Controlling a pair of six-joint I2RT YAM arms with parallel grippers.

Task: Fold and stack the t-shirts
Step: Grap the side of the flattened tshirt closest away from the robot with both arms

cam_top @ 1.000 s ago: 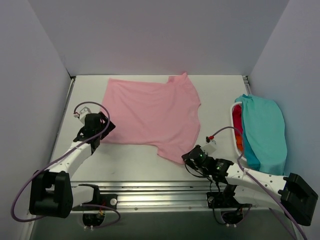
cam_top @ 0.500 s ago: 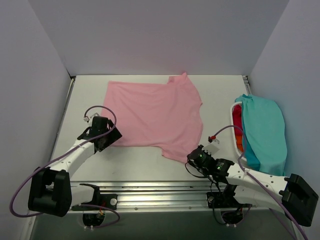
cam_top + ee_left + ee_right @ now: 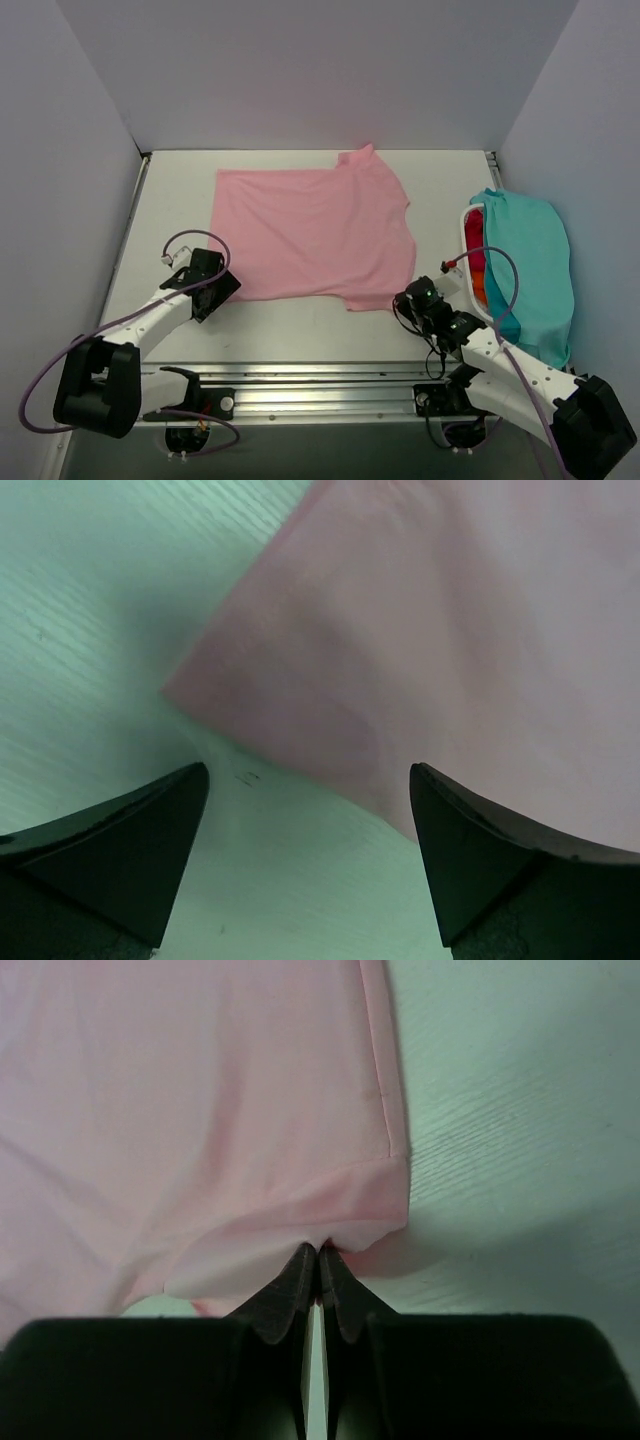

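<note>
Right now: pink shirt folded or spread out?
Spread out. The pink shirt lies flat on the table, no fold visible; the right tool pinches its near right corner.

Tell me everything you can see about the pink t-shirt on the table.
The pink t-shirt is plain light pink, made of thin, soft-looking cloth with stitched hems. It lies spread almost flat in the middle of the white table, with one short sleeve pointing toward the far edge. A hemmed edge at its near right corner is pinched and slightly lifted by the shut fingers of the right gripper. The left gripper is open at the near left corner, which lies just ahead of its fingers, apparently untouched.
</note>
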